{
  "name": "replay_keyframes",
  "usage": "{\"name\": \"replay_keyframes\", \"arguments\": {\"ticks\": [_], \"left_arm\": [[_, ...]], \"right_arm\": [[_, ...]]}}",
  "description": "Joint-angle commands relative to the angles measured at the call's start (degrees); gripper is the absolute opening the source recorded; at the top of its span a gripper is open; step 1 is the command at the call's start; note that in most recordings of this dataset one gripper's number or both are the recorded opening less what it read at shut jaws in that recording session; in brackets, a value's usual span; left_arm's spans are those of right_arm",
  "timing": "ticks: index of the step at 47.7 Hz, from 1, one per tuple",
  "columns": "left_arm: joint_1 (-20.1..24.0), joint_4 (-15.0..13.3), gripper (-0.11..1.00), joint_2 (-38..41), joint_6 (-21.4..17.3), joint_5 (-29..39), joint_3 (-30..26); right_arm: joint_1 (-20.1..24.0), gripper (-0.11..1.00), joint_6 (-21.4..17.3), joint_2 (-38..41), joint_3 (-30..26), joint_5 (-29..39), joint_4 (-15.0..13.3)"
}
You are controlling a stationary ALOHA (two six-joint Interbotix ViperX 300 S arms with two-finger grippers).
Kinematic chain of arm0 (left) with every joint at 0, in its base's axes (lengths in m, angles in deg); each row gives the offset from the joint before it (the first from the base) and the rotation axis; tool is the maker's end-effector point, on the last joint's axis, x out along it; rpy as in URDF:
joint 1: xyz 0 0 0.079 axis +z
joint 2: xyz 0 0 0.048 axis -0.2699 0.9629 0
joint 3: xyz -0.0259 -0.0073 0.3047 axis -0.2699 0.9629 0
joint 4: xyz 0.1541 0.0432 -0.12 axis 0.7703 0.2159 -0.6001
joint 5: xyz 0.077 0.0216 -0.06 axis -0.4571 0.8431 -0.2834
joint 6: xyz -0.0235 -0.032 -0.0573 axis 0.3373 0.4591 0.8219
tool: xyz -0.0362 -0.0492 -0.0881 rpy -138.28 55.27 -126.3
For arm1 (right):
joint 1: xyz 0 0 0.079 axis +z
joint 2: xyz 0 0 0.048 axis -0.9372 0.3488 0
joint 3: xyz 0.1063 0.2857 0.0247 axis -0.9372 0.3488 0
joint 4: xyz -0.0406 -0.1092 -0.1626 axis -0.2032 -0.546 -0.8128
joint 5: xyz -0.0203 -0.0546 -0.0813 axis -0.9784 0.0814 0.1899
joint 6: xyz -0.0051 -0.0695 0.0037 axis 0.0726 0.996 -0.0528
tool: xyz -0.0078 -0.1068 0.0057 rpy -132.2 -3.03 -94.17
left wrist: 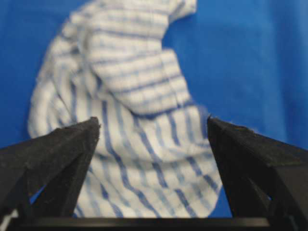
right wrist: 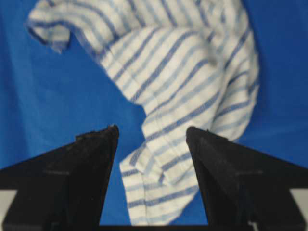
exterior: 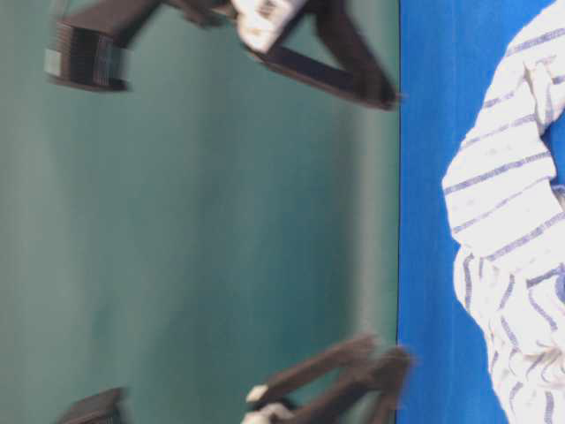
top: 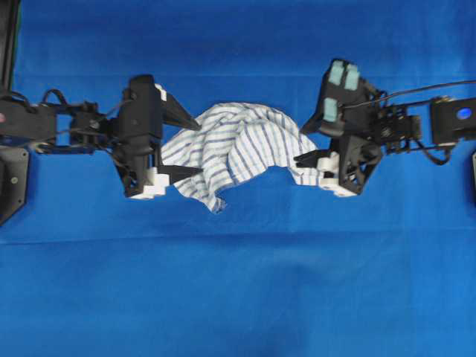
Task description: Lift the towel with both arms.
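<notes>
Bright, even light; soft focus in the wrist views.
The blue cloth surface (top: 238, 297) shows no glare, only a faint darker band across its middle. The table-level view lies sideways, its gripper fingers (exterior: 335, 71) smeared by motion blur. Both wrist views render the towel (left wrist: 139, 144) hazy, its stripes blurred.

A robot lab bench, by its looks: a plain blue cloth (top: 238, 297) covers the whole tabletop, two black robot arms with cabling flank it, and a bare green backdrop (exterior: 221, 221) stands behind it.
</notes>
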Motion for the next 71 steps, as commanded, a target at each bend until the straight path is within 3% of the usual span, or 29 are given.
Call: {"name": "replay_keyframes", "arguments": {"ticks": [1, 14, 26, 31, 39, 42, 54, 64, 71], "left_arm": [[-0.2, -0.1, 0.9, 2.8, 0.4, -2.4, -0.2], [-0.9, -0.1, 0.9, 12.1, 1.2, -4.2, -0.8], [-0.8, -0.1, 0.83, 13.3, 1.7, -3.6, -0.8], [-0.9, -0.1, 0.6, 13.2, 1.6, -2.8, -0.6], [-0.9, -0.1, 0.13, 13.1, 1.6, -2.2, -0.8], [-0.9, -0.1, 0.04, 13.1, 1.3, -1.9, -1.0], [-0.9, -0.1, 0.04, 10.3, 1.2, -0.2, -1.3], [-0.9, -0.1, 0.04, 1.9, 1.2, 5.4, -2.0], [-0.8, -0.1, 0.04, -4.4, 1.1, 10.0, -3.0]], "right_arm": [[-0.4, 0.63, -0.5, 2.8, -0.4, -2.5, 0.1], [-1.1, 0.63, -0.9, 11.0, -1.6, -5.0, 0.3], [-1.8, 0.61, -0.9, 13.1, -2.0, -5.1, 0.2], [-1.8, 0.5, -0.8, 13.1, -2.1, -5.1, 0.1], [-1.8, 0.04, -0.8, 13.1, -2.1, -5.1, 0.2], [-1.8, 0.0, -0.8, 13.1, -2.1, -5.0, 0.3], [-1.8, 0.0, -0.9, 11.3, -2.3, -5.0, 0.3], [-1.7, 0.0, -1.0, 5.0, -2.9, -3.6, 0.5], [-1.6, 0.0, -0.5, -0.6, -4.5, 1.0, 0.4]]}}
